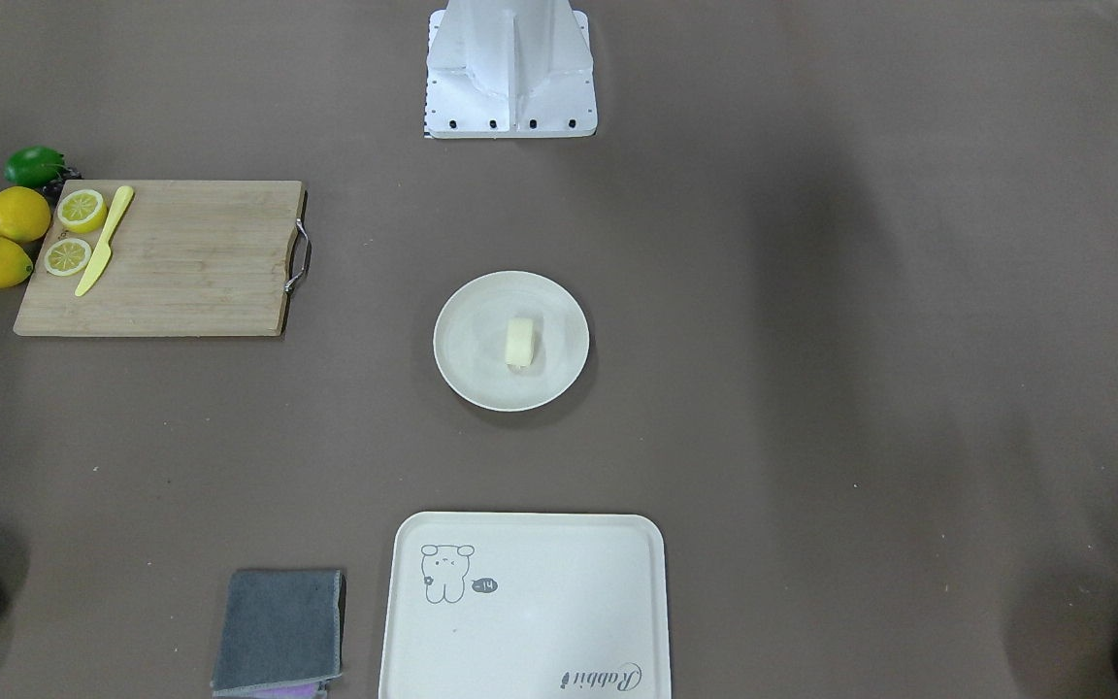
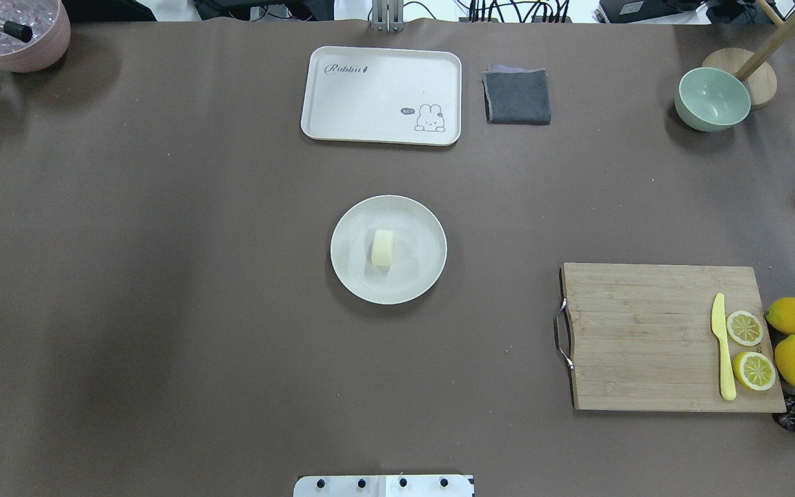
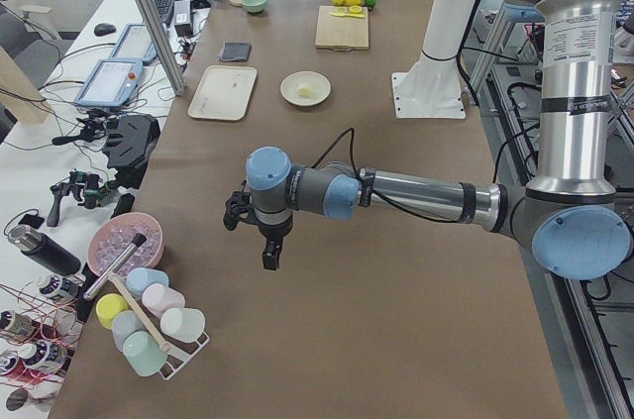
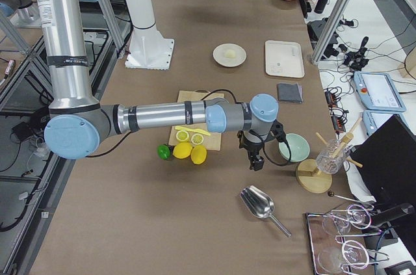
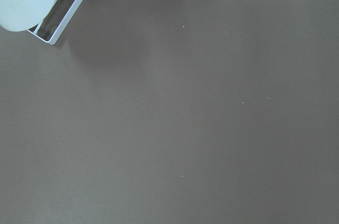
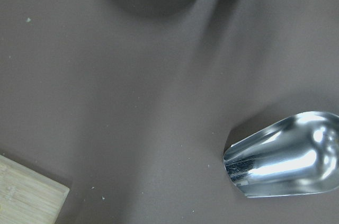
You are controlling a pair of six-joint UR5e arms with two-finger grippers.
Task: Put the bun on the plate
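Both of my end effectors hung over the worktop [image 1: 811, 388], far out at its two ends. My left end effector [image 3: 269, 259] and my right end effector [image 4: 255, 162] showed only from the side and looked small, so I could not tell if they were spread or pressed together. The bun [image 1: 520, 342] lay on the plate [image 1: 467, 340], near its middle, well apart from both. My right wrist camera saw a shiny scoop [image 6: 286, 155], cut off at the edge.
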